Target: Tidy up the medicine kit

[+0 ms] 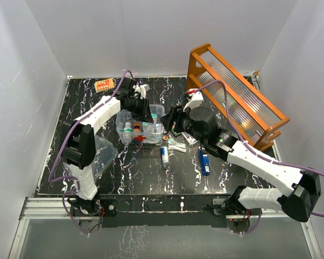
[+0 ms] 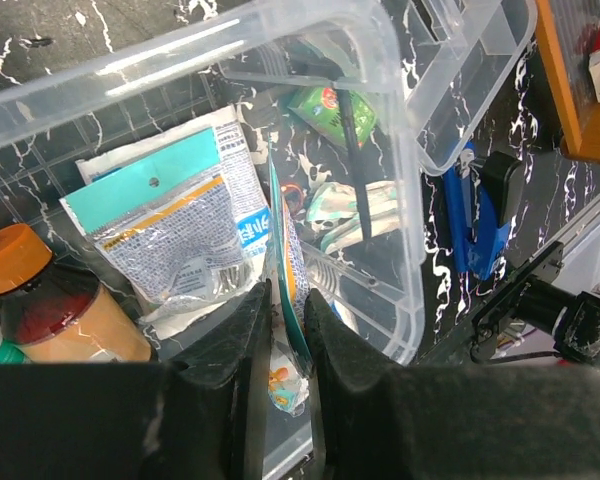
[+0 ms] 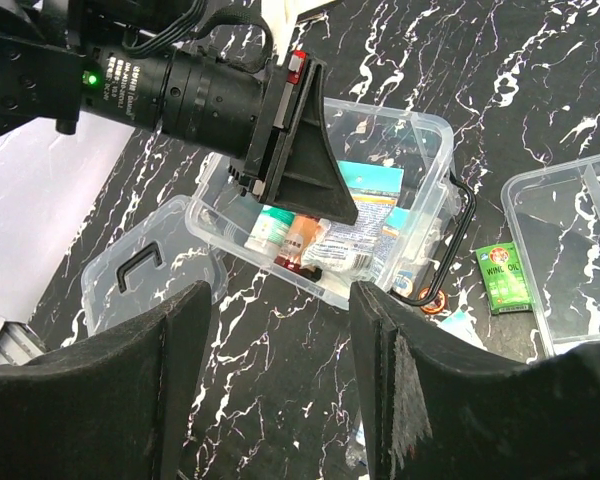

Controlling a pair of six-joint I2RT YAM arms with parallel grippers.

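Observation:
The medicine kit is a clear plastic box standing open mid-table, with an orange-capped bottle and a teal-headed packet inside. My left gripper reaches down into the box and is shut on a thin flat packet held on edge. Its clear lid with a dark handle lies to the box's left. My right gripper hovers open and empty just off the box's right side, above small things on the table.
A clear tray and a green sachet lie right of the box. A blue item and a white tube lie in front. An orange rack leans at the back right, and an orange blister pack lies at the back left.

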